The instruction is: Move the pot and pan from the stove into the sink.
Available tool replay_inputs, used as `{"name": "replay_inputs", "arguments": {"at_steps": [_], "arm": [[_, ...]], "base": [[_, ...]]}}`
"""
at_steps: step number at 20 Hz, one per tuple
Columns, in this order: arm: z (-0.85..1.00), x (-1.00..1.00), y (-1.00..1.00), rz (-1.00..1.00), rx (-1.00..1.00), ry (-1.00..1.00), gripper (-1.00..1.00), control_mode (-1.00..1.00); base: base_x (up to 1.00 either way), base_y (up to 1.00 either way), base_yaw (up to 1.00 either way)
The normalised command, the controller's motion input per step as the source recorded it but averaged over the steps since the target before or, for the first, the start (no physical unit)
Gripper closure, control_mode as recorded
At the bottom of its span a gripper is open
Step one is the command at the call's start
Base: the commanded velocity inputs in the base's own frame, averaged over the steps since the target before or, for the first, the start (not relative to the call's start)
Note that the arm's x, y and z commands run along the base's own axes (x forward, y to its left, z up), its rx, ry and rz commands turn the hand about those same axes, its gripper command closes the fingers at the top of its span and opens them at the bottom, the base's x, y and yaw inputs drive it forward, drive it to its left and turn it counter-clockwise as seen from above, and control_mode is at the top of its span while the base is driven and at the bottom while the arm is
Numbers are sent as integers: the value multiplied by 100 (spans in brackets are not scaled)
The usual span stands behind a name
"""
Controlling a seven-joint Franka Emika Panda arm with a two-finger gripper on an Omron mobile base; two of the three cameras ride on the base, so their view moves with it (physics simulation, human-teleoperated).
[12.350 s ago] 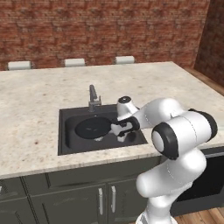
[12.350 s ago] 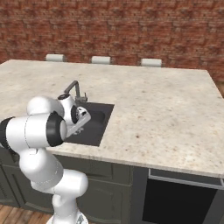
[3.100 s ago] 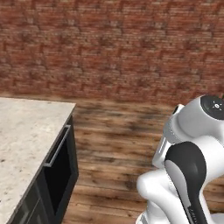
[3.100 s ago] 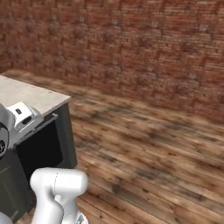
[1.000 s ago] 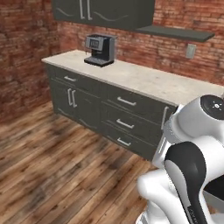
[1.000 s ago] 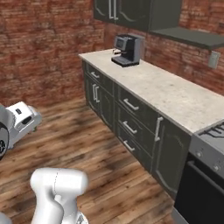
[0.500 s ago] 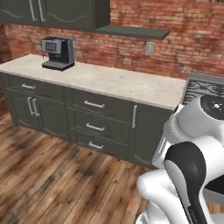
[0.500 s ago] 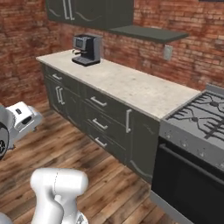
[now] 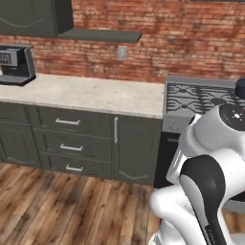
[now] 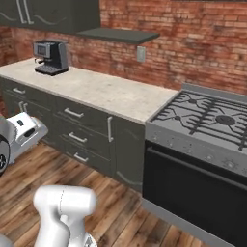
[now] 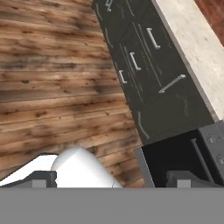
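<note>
Gripper [image 11: 111, 177] spread wide, empty — above wood floor [image 11: 52, 87], facing dark cabinets [image 11: 144, 74]; stove [image 10: 202, 120] right of counter [image 10: 96, 89].

Even, bright rendered light, soft shadow under the wall shelf [image 9: 100, 35], slightly soft low-resolution edges, no glare

Stove [image 10: 202, 120] right of counter [image 10: 96, 89], coffee machine [image 10: 50, 57] at counter's far-left end.
</note>
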Motion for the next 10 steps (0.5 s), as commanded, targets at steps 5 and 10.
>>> {"name": "replay_inputs", "arguments": {"at_steps": [5, 10], "arm": [[0, 0, 0, 0, 0, 0, -100, 100], [0, 0, 0, 0, 0, 0, -100, 100]], "base": [[5, 0, -41], [4, 0, -41]]}}
